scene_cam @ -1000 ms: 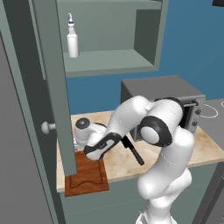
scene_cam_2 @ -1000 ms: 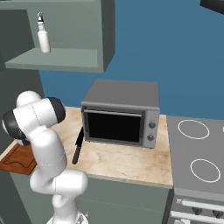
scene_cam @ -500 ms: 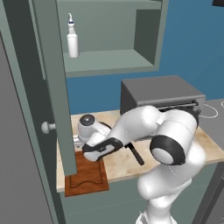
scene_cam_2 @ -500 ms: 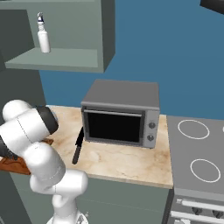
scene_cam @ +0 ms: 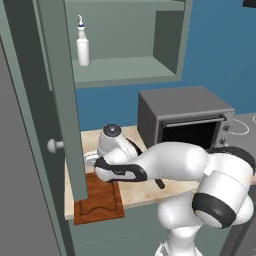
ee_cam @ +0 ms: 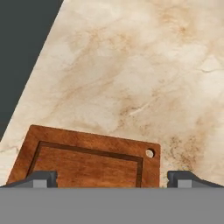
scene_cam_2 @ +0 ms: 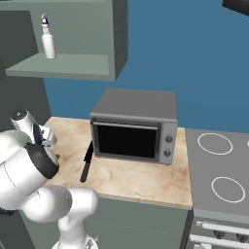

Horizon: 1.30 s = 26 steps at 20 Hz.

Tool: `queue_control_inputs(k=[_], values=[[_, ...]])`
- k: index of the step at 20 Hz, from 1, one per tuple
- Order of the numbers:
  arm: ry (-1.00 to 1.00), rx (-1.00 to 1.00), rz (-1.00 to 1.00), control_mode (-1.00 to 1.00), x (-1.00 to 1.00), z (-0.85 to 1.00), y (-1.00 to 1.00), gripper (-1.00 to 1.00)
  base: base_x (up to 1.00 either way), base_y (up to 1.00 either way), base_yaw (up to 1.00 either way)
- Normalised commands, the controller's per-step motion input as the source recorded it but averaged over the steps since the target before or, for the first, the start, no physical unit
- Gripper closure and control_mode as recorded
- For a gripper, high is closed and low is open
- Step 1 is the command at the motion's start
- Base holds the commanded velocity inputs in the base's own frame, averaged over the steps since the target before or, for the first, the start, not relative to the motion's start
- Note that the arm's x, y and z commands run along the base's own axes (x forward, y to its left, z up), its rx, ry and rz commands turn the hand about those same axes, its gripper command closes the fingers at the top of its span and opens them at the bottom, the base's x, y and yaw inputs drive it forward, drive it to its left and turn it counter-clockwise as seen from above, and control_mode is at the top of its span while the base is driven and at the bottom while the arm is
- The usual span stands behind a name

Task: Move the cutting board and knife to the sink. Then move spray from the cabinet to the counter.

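Board (scene_cam: 100,202) is lying at the counter's (scene_cam: 145,192) front left corner, beside the open cabinet (scene_cam: 60,100) door. Gripper (ee_cam: 112,178) is hanging over it, jaws spread wide and empty, the tips framing the board's right edge in the hand view. Advice: be lowering straight, keeping the board's right edge between the tips, and closing only once both sit below its rim. Knife (scene_cam_2: 87,160) is lying farther right, before the oven (scene_cam_2: 136,126). Spray (scene_cam: 83,45) is standing on the cabinet shelf.

base views flank counter (scene_cam: 145,192), hand view down
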Motion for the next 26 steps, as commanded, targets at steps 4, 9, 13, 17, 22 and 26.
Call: queue_control_inputs(k=[4, 9, 13, 17, 22, 26], values=[[0.00, 0.00, 0.17, -1.00, -0.44, 0.38, -0.17, -1.00, 0.00, 0.00, 0.00], [0.00, 0.00, 0.19, -1.00, -0.51, 0.36, -0.14, -1.00, 0.00, 0.00, 0.00], [0.00, 0.00, 0.18, -1.00, -0.51, 0.36, -0.01, -1.00, 0.00, 0.00, 0.00], [0.00, 0.00, 0.16, -1.00, -0.52, 0.36, -0.03, -1.00, 0.00, 0.00, 0.00], [0.00, -0.04, 0.05, -1.00, -0.53, 0.31, -0.05, -1.00, 0.00, 0.00, 0.00], [0.00, -0.10, 0.00, -1.00, -0.51, 0.23, -0.04, -1.00, 0.00, 0.00, 0.00]])
